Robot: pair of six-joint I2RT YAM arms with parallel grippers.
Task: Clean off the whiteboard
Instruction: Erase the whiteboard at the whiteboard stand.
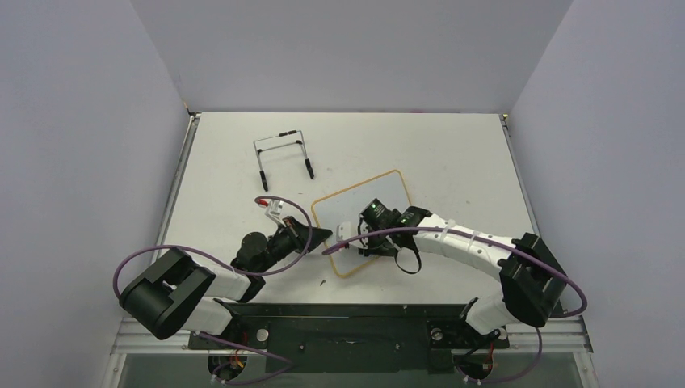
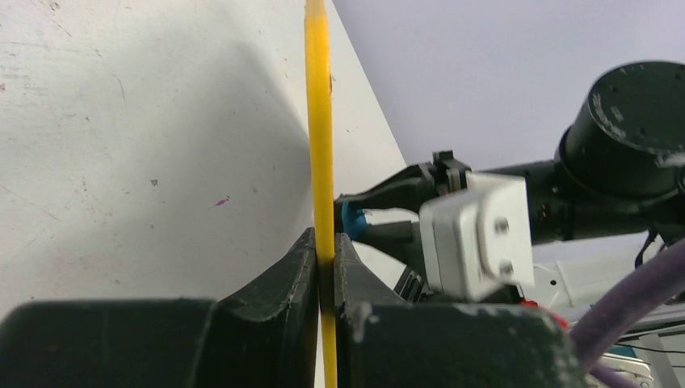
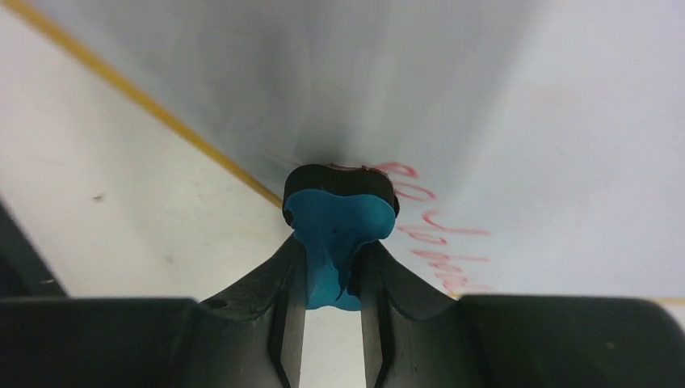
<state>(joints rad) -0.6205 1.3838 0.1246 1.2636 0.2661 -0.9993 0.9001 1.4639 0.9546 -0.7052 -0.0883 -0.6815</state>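
At table (image 1: pixel 452 153) centre, whiteboard (image 1: pixel 355 206): left tool (image 2: pixel 325 242) clenched on its 8 o'clock frame edge, right tool (image 3: pixel 333 242) grasping blue eraser (image 3: pixel 339 214) against it. Keep the pad flat; sweep toward red writing (image 3: pixel 436 234) at 3 o'clock.

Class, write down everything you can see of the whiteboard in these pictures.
The whiteboard is a small flat rectangle with rounded corners, a glossy white face and a thin yellow-gold frame. It is held skewed over the table, in its near half. The left tool is shut on its left edge, gripping the frame. The right tool presses a blue eraser, dark pad first, against the face beside red handwriting not yet wiped.
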